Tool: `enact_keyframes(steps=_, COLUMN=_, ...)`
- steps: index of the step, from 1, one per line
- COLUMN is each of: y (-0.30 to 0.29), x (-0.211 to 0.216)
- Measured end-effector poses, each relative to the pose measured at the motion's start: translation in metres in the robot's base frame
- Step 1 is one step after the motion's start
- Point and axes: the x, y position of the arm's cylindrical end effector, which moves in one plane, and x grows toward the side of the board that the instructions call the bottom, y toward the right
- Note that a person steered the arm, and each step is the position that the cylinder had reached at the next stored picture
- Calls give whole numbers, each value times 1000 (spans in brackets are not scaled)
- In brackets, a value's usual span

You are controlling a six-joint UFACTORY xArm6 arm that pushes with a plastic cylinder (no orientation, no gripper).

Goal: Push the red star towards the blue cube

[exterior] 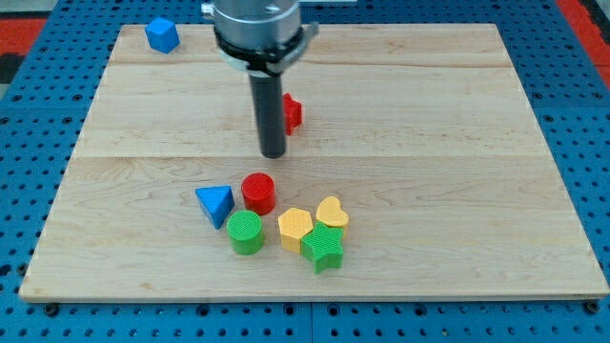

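Camera view. Surface: a pale wooden board is being shown lying on a blue pegboard.

Tool: a straight dark rod is being shown hanging from a grey mount at the view's top; it has no jaws, so nothing is being gripped or held. The rod's lower end is being recorded here as "my tip"; it is being seen at the board's middle, left of centre.

Red star: it is being partly hidden by the rod, with only its right part showing, so its shape cannot be fully made out. It is being placed just to the view's right of the rod and above my tip; contact cannot be told.

Blue cube: it is being seen at the board's top-left corner, well apart from the red star.

Group near the view's bottom, below my tip and apart from it:
- blue triangle, leftmost;
- red cylinder, just beside it;
- green cylinder, below these;
- yellow block, shape unclear;
- yellow heart;
- green star, touching both yellow pieces.
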Motion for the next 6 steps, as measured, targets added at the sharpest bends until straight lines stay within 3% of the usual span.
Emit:
enact_keyframes(steps=1, y=27, x=-22)
enact_keyframes(steps=2, y=-29, x=-73)
enact_keyframes(steps=4, y=-48, x=-143)
enact_keyframes(steps=5, y=-32, x=-144)
enact_keyframes(steps=6, y=38, x=-56)
